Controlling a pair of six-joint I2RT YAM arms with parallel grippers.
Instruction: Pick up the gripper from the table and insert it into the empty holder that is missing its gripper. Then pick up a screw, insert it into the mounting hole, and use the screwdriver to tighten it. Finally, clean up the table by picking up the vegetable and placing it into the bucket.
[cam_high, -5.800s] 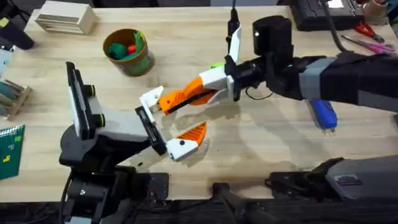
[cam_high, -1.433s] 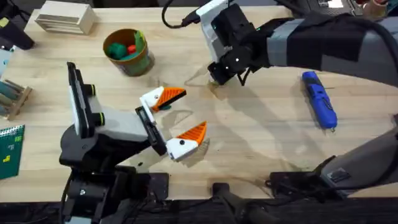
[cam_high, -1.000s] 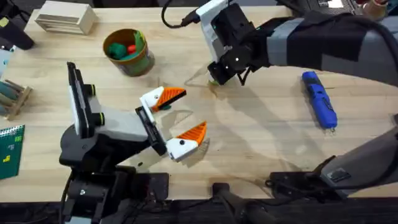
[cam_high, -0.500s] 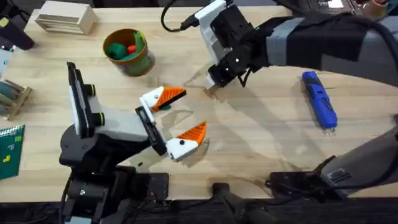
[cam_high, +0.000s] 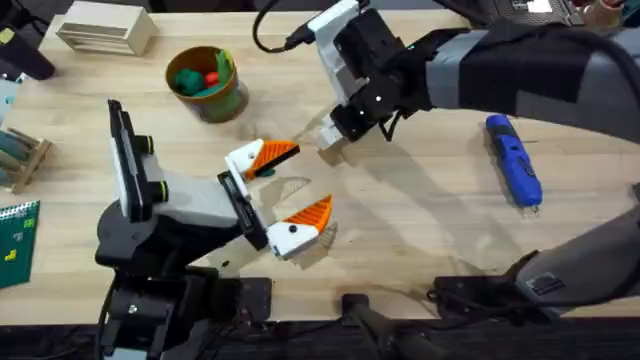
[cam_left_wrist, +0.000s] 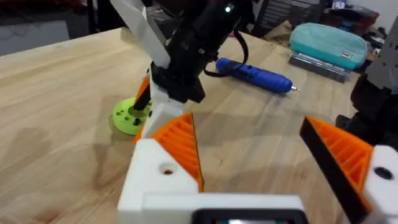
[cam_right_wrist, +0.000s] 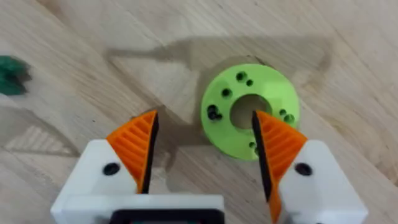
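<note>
1. Overhead view: your right gripper (cam_high: 335, 135) has reached across the middle of the table (cam_high: 420, 230) and hangs low over the green disc (cam_right_wrist: 249, 112). Its jaws are spread and carry nothing.
2. In the right wrist view the disc sits off-centre, close to one orange pad (cam_right_wrist: 277, 143). If you close from here, that pad will likely catch the rim and shove or tip the disc.
3. The dark specks in the disc's small holes look like the screws. They are tiny, so a pinch that is slightly off could flick one out and send it rolling.
4. Your left gripper (cam_left_wrist: 261, 168) is parked with its jaws apart, grasping nothing. Both its fingers carry an orange pad. The mounting hole (cam_left_wrist: 166, 169) looks unfilled.
5. The vegetable (cam_right_wrist: 9, 74) lies on the wood near the disc, and a sideways drag could sweep it along.
6. The screwdriver (cam_high: 514, 172) lies well apart on the right side, and the bucket (cam_high: 228, 100) stands beyond the left gripper.
</note>
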